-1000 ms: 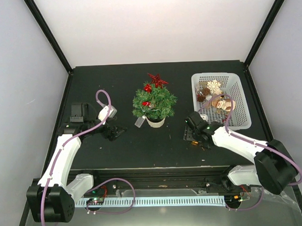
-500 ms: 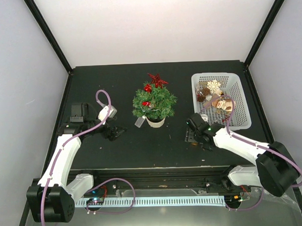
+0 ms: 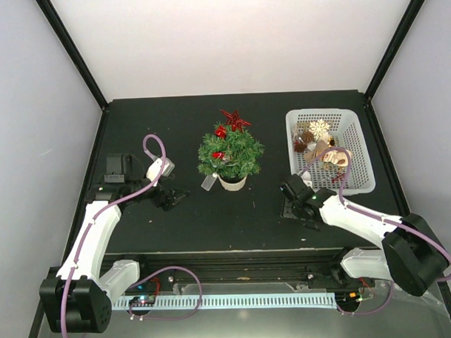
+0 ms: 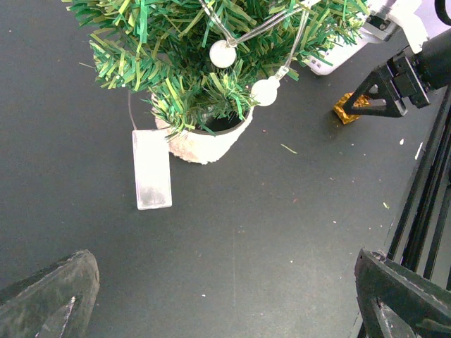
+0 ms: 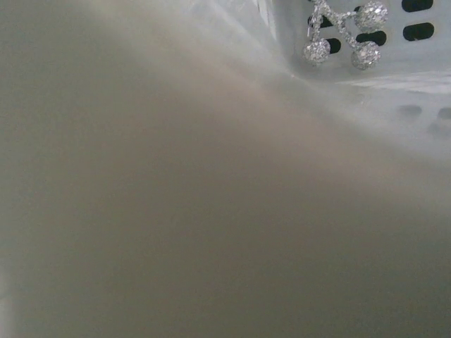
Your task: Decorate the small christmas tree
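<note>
The small christmas tree [image 3: 229,155] is seen midway across the table, nearer the far edge, a red star [image 3: 235,120] set at its top. The step in hand is judged to be the fetching of another ornament. The right gripper [image 3: 290,205] is held low beside the basket [image 3: 290,133] in the far right corner, a small gold piece [image 4: 349,108] by its tips — whether it is pinched cannot be told. The left gripper [image 3: 176,196] is spread wide toward the left edge. Next, a firm pinch and a lift to the branches are called for.

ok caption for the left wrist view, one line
Left gripper open, facing the small christmas tree and its pale tag.
</note>
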